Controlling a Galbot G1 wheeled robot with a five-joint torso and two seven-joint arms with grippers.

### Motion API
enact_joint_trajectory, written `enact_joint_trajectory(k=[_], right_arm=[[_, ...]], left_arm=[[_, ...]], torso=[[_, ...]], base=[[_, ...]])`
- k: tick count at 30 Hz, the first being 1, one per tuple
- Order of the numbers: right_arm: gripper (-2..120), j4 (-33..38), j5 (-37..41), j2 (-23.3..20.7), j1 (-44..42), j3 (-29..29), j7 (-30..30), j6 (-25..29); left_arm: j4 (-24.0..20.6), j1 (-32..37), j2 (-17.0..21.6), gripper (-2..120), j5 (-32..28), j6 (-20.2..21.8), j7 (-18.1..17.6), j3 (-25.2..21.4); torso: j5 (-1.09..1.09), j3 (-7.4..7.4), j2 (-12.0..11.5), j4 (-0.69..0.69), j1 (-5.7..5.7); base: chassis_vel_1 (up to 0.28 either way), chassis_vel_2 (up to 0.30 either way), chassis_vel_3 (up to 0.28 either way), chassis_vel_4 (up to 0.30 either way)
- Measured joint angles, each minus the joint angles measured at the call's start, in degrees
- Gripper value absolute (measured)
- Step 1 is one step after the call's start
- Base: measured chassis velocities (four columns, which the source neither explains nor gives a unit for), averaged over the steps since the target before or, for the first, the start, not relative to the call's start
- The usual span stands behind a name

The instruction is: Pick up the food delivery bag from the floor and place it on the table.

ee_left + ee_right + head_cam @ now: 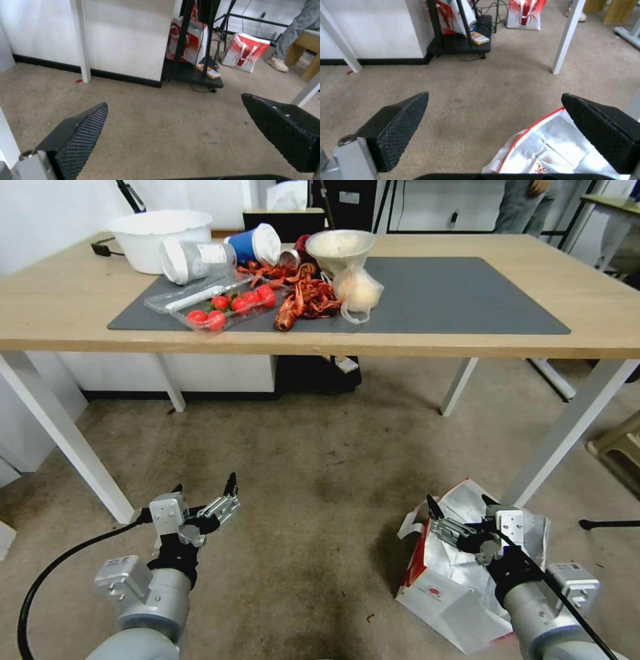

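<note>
Worn floor (320,480) spreads before us; the food delivery bag (460,587) lies near-right beside the table (53,307) leg. Our right gripper (460,505) hovers spread above it, left gripper (203,488) also spread.

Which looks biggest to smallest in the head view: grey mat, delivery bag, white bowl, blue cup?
1. Grey mat.
2. Delivery bag, though it sits nearer the camera.
3. White bowl.
4. Blue cup.
</note>
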Motion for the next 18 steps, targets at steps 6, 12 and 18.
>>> enact_joint_trajectory(k=[6,12,18], right_arm=[[100,0.0,-0.06,0.01,-0.01,-0.07,0.01,0.0],[100,0.01,-0.29,0.04,-0.31,-0.08,0.05,-0.01],[100,-0.02,-0.7,0.06,-0.48,-0.32,0.06,0.12]], left_arm=[[0.16,-0.17,0.28,100,-0.12,-0.05,0.02,-0.08],[0.16,-0.19,0.3,100,-0.23,-0.26,0.09,-0.06],[0.26,-0.16,0.39,100,-0.28,-0.87,0.2,-0.09]], torso=[[0.0,-0.67,-0.87,0.0,-0.19],[0.0,-2.65,-3.25,0.0,-0.61],[0.0,-4.25,-5.02,0.0,-0.78]], base=[[0.0,0.0,0.0,0.0],[0.0,0.0,0.0,0.0],[0.0,0.0,0.0,0.0]])
